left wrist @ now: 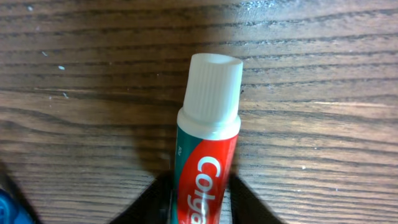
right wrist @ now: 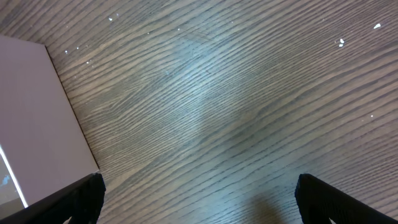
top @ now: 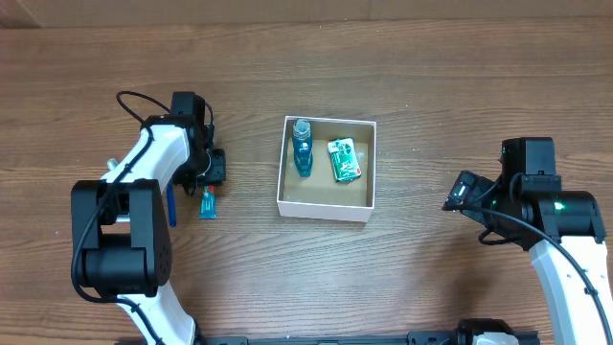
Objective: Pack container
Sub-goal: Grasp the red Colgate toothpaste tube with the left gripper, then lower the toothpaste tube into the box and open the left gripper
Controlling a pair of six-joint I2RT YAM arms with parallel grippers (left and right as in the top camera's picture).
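The container (top: 325,206) is a square white box with a brown inside, at the table's middle. In it lie a blue bottle (top: 303,148) and a green packet (top: 344,159). My left gripper (top: 210,180) is left of the box, shut on the cap end of a red and green Colgate toothpaste tube (top: 207,204). In the left wrist view the tube (left wrist: 208,134) points away with its white cap, close over the wood, between the fingers (left wrist: 199,214). My right gripper (top: 454,197) is open and empty to the right of the box, shown wide apart in the right wrist view (right wrist: 199,202).
A blue toothbrush (top: 171,205) lies on the table just left of the tube; its blue edge shows in the left wrist view (left wrist: 9,208). The box's white outer wall (right wrist: 31,112) fills the left of the right wrist view.
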